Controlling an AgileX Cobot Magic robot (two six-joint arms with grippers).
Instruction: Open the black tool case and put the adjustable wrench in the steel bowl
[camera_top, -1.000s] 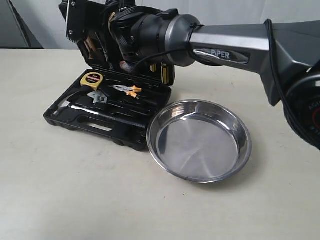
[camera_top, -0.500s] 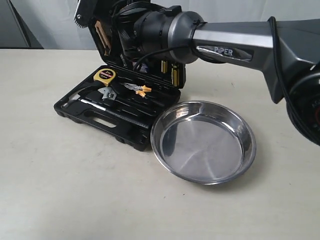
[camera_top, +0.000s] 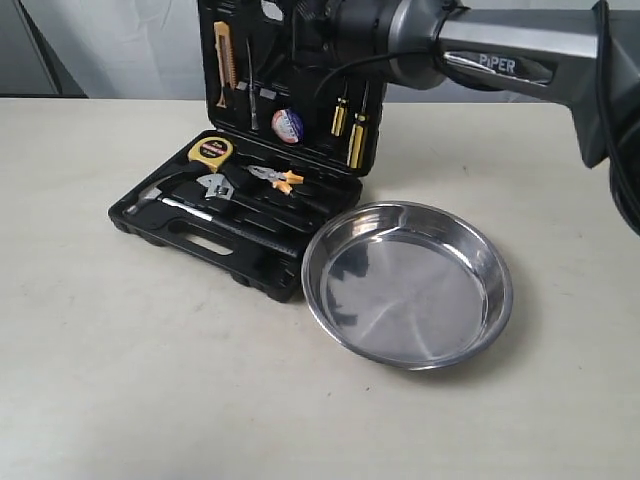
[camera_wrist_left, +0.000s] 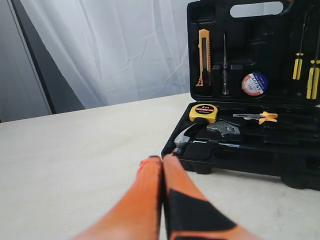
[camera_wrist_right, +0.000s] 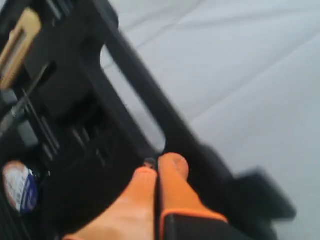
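**Case open, wrench in its tray, both pincers closed**

A pale beige table (camera_top: 120, 380) stands before a white curtain (camera_wrist_left: 115, 50). On the table the black tool case (camera_top: 250, 250) lies open, its lid upright at the back. The lid holds a yellow utility knife (camera_top: 222, 60), a roll of tape (camera_top: 287, 125) and yellow-handled screwdrivers (camera_top: 355, 135).

The adjustable wrench (camera_top: 215, 188) lies in the base tray, silver head showing. It sits just below the yellow tape measure (camera_top: 210, 151), between the hammer (camera_top: 165, 200) and the orange-handled pliers (camera_top: 276, 179). The steel bowl (camera_top: 400, 365) rests on the table to the right of the case in the exterior view, its rim right against the case's front corner. Nothing lies in it.

The right arm (camera_top: 520, 50) reaches in above the lid. The right gripper (camera_wrist_right: 159, 165) has its orange fingers pressed together with nothing between them, tips at the lid's handle opening. The left gripper (camera_wrist_left: 161, 162) is held nearly level, high over the bare table, well apart from the case, its fingers likewise closed on nothing.
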